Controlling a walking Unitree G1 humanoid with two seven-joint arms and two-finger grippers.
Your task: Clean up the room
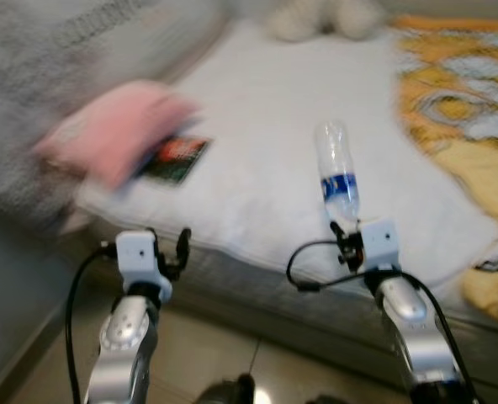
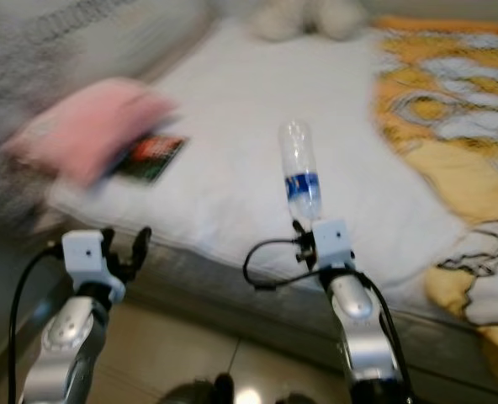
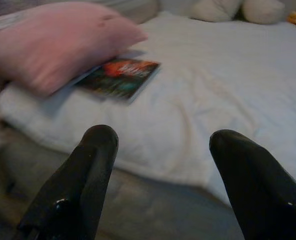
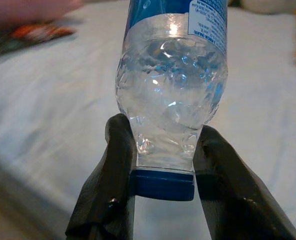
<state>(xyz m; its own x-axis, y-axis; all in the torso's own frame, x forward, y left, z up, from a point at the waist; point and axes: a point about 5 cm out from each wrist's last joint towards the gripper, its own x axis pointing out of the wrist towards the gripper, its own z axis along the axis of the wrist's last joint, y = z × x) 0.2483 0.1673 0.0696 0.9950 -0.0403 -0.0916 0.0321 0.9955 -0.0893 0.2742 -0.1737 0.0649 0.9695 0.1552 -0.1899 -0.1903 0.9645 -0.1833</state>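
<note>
Your right gripper [image 4: 160, 165] pinches the bottle [image 1: 337, 172] at its neck, cap down between the fingers, above the bed [image 1: 257, 160]. Your left gripper [image 3: 163, 165] gapes empty; beyond its fingers lie a book [image 3: 120, 77] and pink pillow [image 3: 53, 42]. Step in hand: carrying the bottle off; next, find a bin.

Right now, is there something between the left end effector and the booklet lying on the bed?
Nothing visible blocks it. The left end effector is open before the bed edge, with bare white bedding up to the booklet. A pink pillow overlaps the booklet's far corner.
</note>
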